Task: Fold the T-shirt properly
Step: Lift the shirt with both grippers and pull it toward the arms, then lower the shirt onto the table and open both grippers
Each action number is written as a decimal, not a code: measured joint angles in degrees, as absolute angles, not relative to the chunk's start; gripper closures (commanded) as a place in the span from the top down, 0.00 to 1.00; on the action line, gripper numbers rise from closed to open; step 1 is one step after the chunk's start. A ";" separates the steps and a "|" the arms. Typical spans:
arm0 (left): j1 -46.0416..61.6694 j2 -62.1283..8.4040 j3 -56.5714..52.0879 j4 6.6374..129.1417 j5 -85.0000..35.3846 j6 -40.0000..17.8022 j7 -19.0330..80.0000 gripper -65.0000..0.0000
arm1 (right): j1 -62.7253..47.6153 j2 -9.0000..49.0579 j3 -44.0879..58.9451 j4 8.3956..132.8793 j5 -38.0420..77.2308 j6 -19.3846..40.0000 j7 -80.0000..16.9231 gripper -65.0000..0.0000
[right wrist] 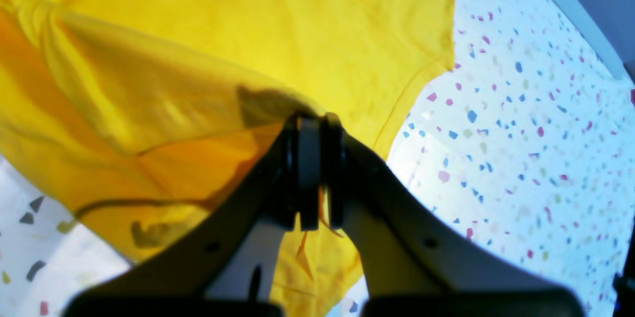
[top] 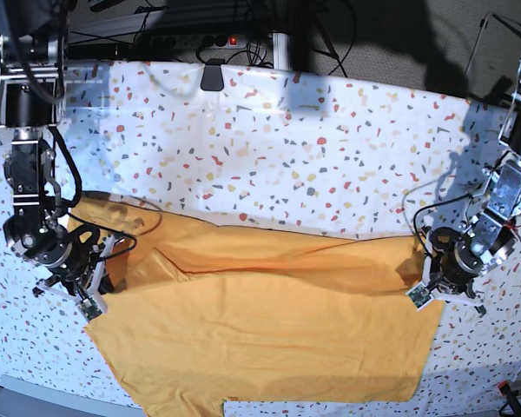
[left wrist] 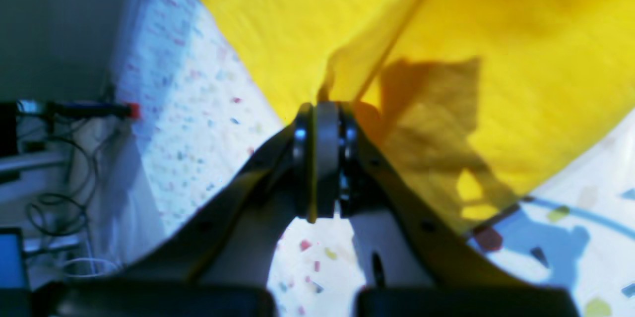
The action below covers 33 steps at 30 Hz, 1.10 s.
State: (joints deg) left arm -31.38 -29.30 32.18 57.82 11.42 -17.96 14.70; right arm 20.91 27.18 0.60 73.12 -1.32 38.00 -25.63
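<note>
The light was bright and cool, and the speckled table cover point(top: 269, 156) looked bluish white in both wrist views. Above the table cover, the background of the base view stayed dark. In the left wrist view the left gripper point(left wrist: 321, 108) threw a hard dark shadow on the T-shirt point(left wrist: 496, 84). This view was soft, with motion blur on the cloth. The right wrist view was sharper. Near both cameras the gripper bodies were out of focus.
</note>
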 measured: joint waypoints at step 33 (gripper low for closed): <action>-34.46 -28.64 32.21 52.23 21.61 -13.52 1.52 0.00 | 27.77 22.85 -8.95 60.69 -10.55 31.51 -28.64 0.00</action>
